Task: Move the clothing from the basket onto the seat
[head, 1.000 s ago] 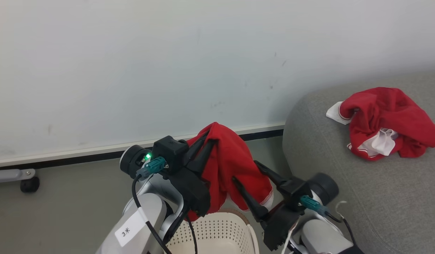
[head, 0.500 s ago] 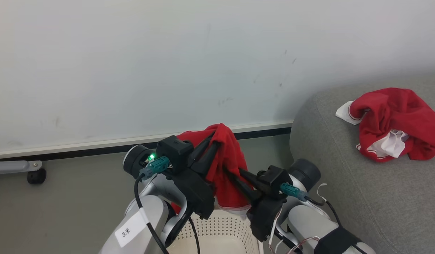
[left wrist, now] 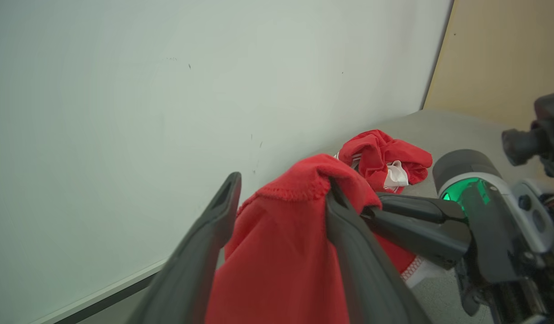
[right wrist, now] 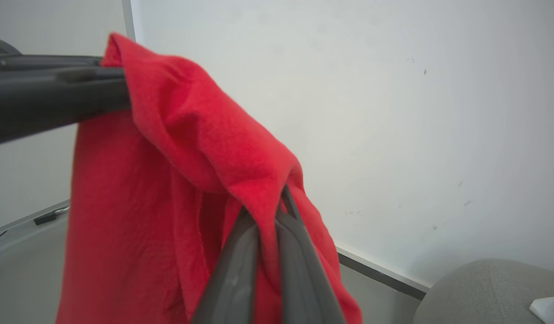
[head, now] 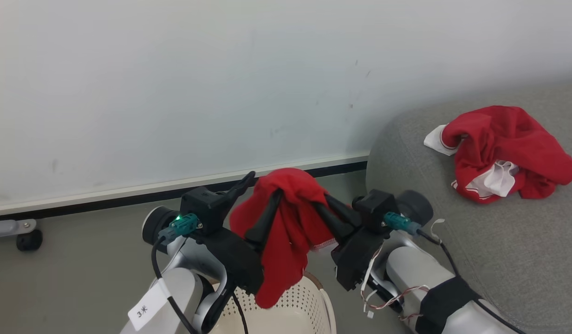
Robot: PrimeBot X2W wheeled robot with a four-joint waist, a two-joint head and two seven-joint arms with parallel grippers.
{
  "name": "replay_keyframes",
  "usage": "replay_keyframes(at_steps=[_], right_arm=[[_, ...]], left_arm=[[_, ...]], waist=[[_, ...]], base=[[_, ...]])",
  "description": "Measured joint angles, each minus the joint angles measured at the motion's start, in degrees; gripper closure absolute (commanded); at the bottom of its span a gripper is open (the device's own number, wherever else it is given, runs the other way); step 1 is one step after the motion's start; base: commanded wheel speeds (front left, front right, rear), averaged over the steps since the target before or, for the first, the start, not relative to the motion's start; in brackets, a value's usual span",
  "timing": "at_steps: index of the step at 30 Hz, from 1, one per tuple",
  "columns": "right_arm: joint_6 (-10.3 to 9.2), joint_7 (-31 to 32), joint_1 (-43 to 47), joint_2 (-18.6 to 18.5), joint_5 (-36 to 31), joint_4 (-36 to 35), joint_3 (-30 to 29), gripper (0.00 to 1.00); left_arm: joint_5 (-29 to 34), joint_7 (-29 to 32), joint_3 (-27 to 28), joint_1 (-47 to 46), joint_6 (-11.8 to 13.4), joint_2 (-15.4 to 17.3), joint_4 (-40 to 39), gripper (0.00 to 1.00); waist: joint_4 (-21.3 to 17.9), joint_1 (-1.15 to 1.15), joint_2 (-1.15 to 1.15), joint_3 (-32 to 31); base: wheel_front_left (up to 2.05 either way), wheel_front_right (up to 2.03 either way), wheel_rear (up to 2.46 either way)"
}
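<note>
Above the basket [head: 310,302], the right gripper [head: 320,202] pinches a red garment [head: 290,232]. The left gripper [head: 264,184] stands spread, with cloth seemingly draped over one finger. Far right, the jersey [head: 504,148] lies on the seat [head: 476,260].

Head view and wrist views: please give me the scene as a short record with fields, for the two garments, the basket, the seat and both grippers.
held garment: red, hanging in the air between the two grippers
right gripper: shut on the held garment
left gripper: open, fabric hangs between its fingers
basket: cream, below the held garment
seat: grey, at the robot's right
jersey: red and white, crumpled on the seat
</note>
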Motion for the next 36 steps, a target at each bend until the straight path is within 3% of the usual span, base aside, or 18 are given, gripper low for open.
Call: replay_keyframes(at_steps=[19,36], right_arm=[[-0.65,0.0,0.6,-7.8,0.9,-2.5,-6.8,1.0],[-3.79,-0.1,6.2,-12.8,0.8,-10.0,-9.4,1.0]], left_arm=[[-1.0,-1.6,0.8,6.6,0.5,1.6,-4.5,0.0],[-1.1,-2.4,-2.0,10.4,0.4,1.2,-8.5,0.0]], waist=[[-5.7,0.0,0.0,0.5],[-16.9,0.0,0.0,1.6]], base=[[0.0,0.0,0.0],[0.0,0.0,0.0]])
